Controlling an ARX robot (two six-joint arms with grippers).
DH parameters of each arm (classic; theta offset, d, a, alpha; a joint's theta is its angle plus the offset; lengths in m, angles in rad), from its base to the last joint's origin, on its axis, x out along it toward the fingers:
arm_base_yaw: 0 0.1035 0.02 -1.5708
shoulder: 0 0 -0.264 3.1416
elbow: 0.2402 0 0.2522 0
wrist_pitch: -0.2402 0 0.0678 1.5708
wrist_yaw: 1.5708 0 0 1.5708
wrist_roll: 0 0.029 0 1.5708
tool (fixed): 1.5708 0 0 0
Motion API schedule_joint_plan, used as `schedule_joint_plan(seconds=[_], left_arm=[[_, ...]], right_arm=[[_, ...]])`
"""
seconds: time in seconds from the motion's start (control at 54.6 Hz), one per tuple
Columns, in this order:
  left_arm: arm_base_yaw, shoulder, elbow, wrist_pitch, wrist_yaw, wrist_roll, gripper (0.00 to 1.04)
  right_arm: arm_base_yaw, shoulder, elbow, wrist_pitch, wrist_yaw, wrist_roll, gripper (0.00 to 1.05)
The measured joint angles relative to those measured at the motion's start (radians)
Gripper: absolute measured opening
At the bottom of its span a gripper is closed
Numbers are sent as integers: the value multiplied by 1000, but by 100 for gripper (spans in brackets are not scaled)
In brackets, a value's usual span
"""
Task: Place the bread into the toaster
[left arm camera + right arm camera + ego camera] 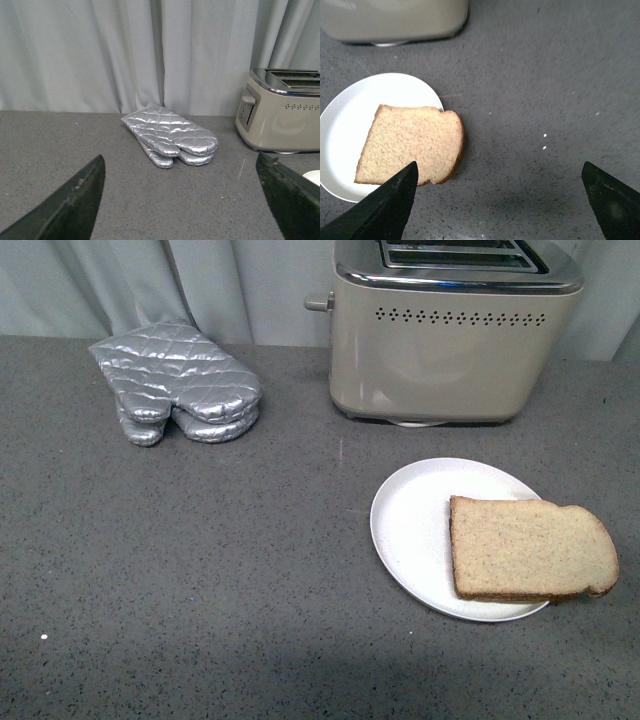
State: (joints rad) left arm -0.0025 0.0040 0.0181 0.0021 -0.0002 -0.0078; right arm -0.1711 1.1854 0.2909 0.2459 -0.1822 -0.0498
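The bread (528, 548) is a flat light brown slice lying on a round white plate (412, 525), its rounded top hanging over the plate's right rim. It also shows in the right wrist view (412, 143). The beige toaster (450, 350) with a chrome top and two slots stands behind the plate, and shows in the left wrist view (282, 112). My right gripper (500, 172) is open and empty, above the counter just beside the bread. My left gripper (181, 172) is open and empty, low over the counter, facing the mitt. Neither arm shows in the front view.
A silver quilted oven mitt (178, 380) lies at the back left of the grey speckled counter (200, 570); it also shows in the left wrist view (170, 134). A pale curtain (125, 50) hangs behind the counter.
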Motion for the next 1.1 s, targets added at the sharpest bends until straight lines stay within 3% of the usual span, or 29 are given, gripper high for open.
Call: schedule_joint_plan(seconds=[0.055,0.329,0.531,0.75,0.824,0.97,1.098], left_arm=[[0,0,0,0,0,1,100],[0,0,0,0,0,2,98],[0,0,0,0,0,3,98],[0,0,0,0,0,3,98],[0,0,0,0,0,3,98],[0,0,0,0,0,3,98],[0,0,0,0,0,3,98]], right_arm=[[-10,116,55,-17,-32,14,95],[-12,481,275,-140,-207,87,95],[19,628,349,-156,-246,137,95],[76,749,389,-69,-259,222,95],[94,771,401,-55,-252,241,86],[111,785,407,-45,-251,283,54],[111,785,412,-60,-237,290,34]])
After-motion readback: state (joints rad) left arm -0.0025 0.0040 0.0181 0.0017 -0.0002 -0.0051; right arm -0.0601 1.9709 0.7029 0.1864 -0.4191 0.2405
